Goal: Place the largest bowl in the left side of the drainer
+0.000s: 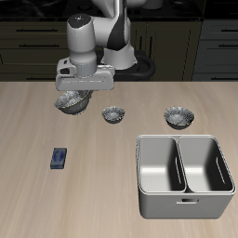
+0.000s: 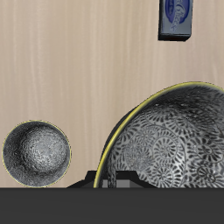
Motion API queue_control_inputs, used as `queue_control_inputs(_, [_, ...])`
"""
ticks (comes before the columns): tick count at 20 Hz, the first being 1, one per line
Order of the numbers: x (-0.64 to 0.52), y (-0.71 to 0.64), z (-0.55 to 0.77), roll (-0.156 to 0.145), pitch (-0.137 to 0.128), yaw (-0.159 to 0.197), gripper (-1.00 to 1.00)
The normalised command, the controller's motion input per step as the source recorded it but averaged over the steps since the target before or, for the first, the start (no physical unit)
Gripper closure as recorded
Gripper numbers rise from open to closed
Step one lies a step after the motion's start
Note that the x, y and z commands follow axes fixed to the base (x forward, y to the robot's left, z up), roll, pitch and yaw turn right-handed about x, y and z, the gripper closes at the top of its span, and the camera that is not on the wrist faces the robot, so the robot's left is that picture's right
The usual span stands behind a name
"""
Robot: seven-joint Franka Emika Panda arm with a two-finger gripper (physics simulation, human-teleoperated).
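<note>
Directly beneath hand (image 1: 76, 96): largest bowl (image 1: 72, 101), drainer (image 1: 183, 176) well apart.

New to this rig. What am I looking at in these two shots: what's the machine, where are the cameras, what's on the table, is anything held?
These are simulator renders of a single robot arm at a wooden table. One picture looks at it from the front and above; the other comes from a camera on the arm's wrist, looking down past its claw.

On the table are three speckled silvery bowls. The claw is over the largest bowl, which fills much of the wrist view. The smallest bowl sits beside it, and the mid-sized bowl is farther along the same row. Nearer the front edge stands the drainer, a grey metal tub with two compartments, both empty. A small blue box lies apart.

Whether the claw grips the largest bowl cannot be told from these views.
</note>
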Motion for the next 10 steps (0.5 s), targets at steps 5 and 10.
queue_control_inputs(5, [0.02,0.13,0.51,-0.008,-0.059,-0.005,1.00])
queue_control_inputs(10, [0.05,0.11,0.42,0.006,-0.055,0.000,1.00])
